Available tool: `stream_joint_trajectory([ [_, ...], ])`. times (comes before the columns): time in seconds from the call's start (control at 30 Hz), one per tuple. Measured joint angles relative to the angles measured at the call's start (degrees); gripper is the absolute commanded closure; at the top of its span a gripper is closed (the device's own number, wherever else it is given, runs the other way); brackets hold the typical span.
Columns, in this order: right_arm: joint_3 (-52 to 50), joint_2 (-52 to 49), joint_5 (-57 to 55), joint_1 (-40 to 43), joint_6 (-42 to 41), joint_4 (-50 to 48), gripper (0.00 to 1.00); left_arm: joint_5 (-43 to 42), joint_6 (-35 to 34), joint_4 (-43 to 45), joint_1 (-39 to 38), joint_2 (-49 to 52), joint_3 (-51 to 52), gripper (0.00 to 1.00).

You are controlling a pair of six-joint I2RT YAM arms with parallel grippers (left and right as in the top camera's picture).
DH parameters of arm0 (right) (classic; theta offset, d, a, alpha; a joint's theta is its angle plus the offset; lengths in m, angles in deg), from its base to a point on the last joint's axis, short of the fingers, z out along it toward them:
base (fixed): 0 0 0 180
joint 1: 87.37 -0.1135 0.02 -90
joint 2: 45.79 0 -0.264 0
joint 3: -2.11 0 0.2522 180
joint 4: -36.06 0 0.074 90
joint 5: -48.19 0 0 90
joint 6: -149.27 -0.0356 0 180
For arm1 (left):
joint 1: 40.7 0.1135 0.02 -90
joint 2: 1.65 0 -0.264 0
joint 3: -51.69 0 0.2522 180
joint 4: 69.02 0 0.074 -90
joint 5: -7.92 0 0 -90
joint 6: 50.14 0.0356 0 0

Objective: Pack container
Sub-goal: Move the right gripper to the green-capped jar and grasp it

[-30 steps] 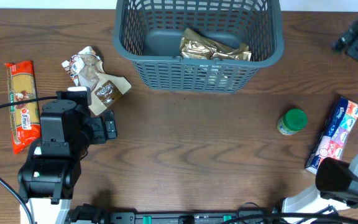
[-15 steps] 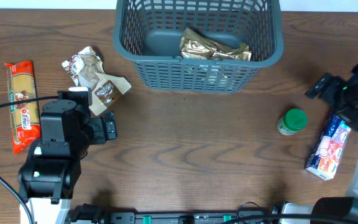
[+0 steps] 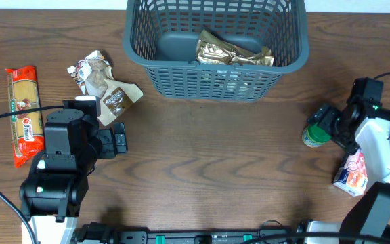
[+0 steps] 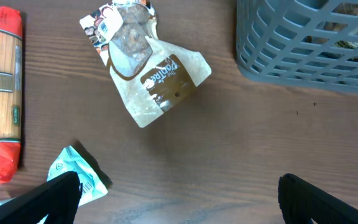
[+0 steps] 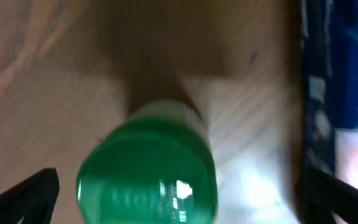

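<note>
Claw on right (image 3: 327, 127) gapes over green jar (image 3: 315, 136).

Colours on the brown wood-grain table (image 3: 208, 163).
Container (image 3: 215, 85) grey-blue, slotted lattice; packet (image 3: 232, 51) gold; jar (image 5: 146, 180) between right jaws green-lidded; pasta packet (image 3: 22, 112) left of left jaws red-orange.

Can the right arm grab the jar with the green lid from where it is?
Probably yes. The right gripper is open right over the jar, with a finger on each side and nothing between.
</note>
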Motion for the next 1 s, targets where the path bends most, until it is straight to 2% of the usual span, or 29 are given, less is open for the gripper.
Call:
stream_joint_trajectory([
  [0.27,-7.3,0.0,0.0,-0.2,0.0,-8.9,0.01,0.0,0.0,0.0,0.0,0.0,0.0,0.01],
  [0.5,-9.0,0.0,0.1,-0.2,-0.2,-12.3,0.14,0.0,0.0,0.0,0.0,0.0,0.0,0.02],
  [1.0,-8.9,-5.1,0.3,-0.2,-0.5,-14.1,0.15,0.0,0.0,0.0,0.0,0.0,0.0,0.02],
])
